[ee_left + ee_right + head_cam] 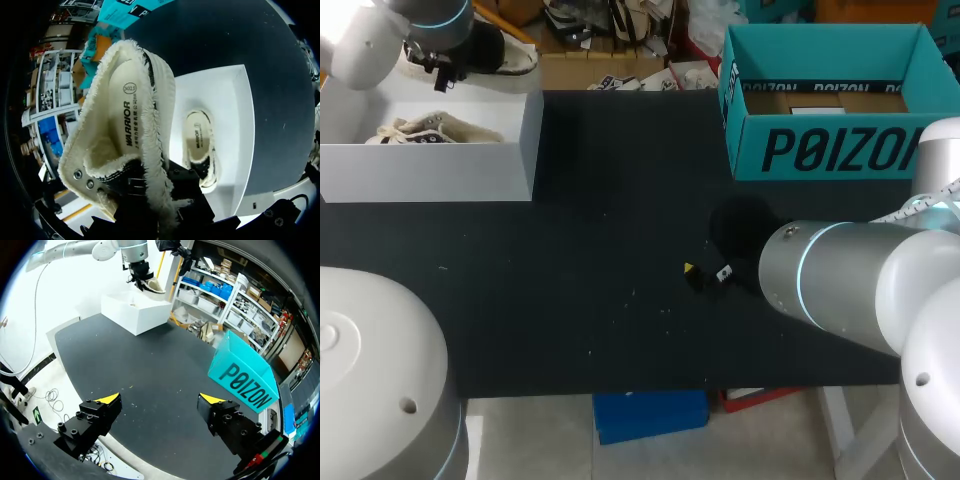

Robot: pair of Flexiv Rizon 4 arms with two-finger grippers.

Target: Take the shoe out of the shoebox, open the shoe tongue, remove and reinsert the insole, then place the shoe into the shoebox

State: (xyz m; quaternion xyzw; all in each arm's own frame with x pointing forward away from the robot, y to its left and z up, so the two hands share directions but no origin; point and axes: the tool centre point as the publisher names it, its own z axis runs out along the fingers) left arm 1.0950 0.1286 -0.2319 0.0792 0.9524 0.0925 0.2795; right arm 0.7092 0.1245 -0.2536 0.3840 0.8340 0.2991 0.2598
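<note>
Now your left tool (pixel 447 66) grips the shoe (pixel 125 125) above the shoebox (pixel 227 112), clear for tongue work, while your right tool (pixel 160 399) hangs wide open.

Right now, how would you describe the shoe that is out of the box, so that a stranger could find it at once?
Look at the white box at the far left of the table. Above its far side, the left hand holds a cream shoe in the air. Its twin lies inside the box; only this one hangs gripped above it.
</note>
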